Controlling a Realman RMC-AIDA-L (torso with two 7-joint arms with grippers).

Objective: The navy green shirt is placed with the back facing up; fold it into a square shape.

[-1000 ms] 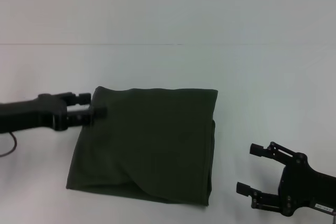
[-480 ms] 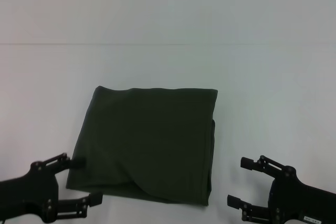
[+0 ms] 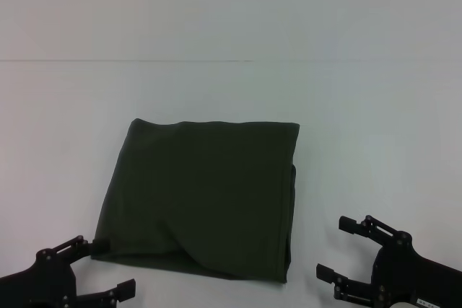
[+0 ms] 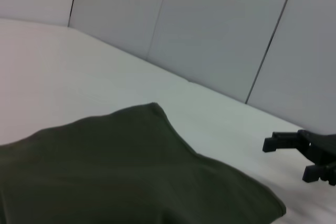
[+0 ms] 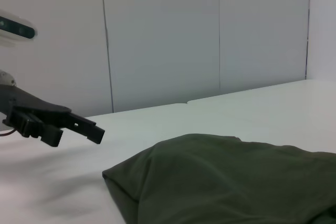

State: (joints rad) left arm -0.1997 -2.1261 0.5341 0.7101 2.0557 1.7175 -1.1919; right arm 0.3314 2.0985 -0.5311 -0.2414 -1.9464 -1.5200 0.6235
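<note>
A plain white surface (image 3: pixel 375 106) fills the head view, backed by pale wall panels with thin dark seams that show in both wrist views. On it lies the shirt (image 3: pixel 202 200), folded into a roughly square dark olive pad, in the middle of the surface and a little toward the robot's left. Its plain side faces up; no lettering shows. The pad is close to equal in both directions, slightly wider at the near edge than at the far one, so its left side slants outward as it comes toward the robot. The far edge runs almost straight across, with two soft corners. The right side shows stacked layers, one edge peeking out just beyond the top one. Near the front a curved crease crosses the top layer and the near edge sags unevenly.

Bare surface lies on every side of the shirt, widest beyond the far edge and to the right.

The left pincer (image 3: pixel 107 268) sits low at the near left, its fingers spread apart and holding nothing, the upper fingertip just beside the shirt's near left corner; whether it touches cannot be told. The right pincer (image 3: pixel 336 249) is at the near right, fingers also spread and empty, apart from the shirt's right edge.
</note>
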